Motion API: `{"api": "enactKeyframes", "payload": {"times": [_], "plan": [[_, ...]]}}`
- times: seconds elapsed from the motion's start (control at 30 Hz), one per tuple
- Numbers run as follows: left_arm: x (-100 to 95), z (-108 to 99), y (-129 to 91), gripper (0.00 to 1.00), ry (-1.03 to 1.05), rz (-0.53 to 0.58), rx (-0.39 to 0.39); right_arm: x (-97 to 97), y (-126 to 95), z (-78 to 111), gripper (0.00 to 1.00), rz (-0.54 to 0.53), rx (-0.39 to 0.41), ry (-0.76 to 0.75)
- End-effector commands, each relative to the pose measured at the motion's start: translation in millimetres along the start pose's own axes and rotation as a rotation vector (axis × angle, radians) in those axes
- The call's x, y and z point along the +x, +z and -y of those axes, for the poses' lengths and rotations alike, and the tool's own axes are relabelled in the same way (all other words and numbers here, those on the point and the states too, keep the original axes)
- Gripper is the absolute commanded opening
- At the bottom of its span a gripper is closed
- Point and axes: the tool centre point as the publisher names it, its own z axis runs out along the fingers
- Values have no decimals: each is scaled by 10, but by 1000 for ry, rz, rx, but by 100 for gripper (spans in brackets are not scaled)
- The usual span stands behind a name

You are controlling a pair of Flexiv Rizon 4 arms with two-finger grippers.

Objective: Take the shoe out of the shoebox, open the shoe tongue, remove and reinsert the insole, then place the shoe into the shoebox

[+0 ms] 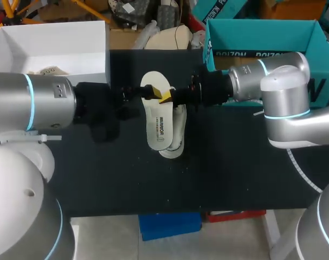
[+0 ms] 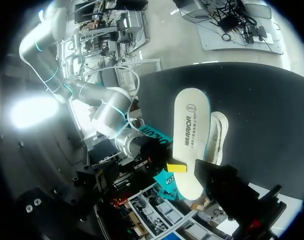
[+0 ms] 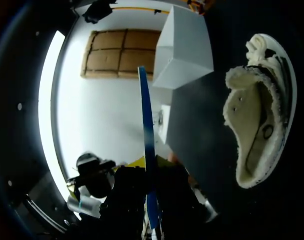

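A white insole hangs tilted over the middle of the black table, with my right gripper shut on its edge near the toe. The left wrist view shows its printed face and the right gripper's yellow tip on it. In the right wrist view the insole is edge-on, a thin blue strip running between the fingers. The white shoe lies on the table under the insole, its lining showing. My left gripper is open beside the insole's toe end, with one dark finger next to it.
An open white shoebox stands at the table's back left with a beige item inside. A teal box stands at the back right, behind my right arm. The black tabletop lies bare toward the front edge.
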Motion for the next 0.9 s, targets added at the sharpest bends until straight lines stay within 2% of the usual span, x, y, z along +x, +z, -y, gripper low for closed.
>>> {"api": "enactKeyframes", "payload": {"times": [0.03,0.23,0.27,0.33,0.43,0.63,0.73,0.9], "plan": [[-28,4,35,100,0,-97,-6,2,3,0,0,3,0,1],[-42,46,19,100,4,-111,11,2,3,0,0,3,0,1],[-53,87,8,100,4,-127,35,2,3,0,0,3,0,1],[-64,148,1,100,26,-155,134,2,3,0,0,3,0,1],[-79,163,10,100,62,-260,233,2,3,0,0,3,0,1],[-216,220,-47,100,204,-414,324,2,3,0,0,3,0,1],[-245,275,-95,100,255,-478,352,2,3,0,0,3,0,1],[-224,301,-145,100,269,-555,329,2,3,0,0,3,0,1]]}}
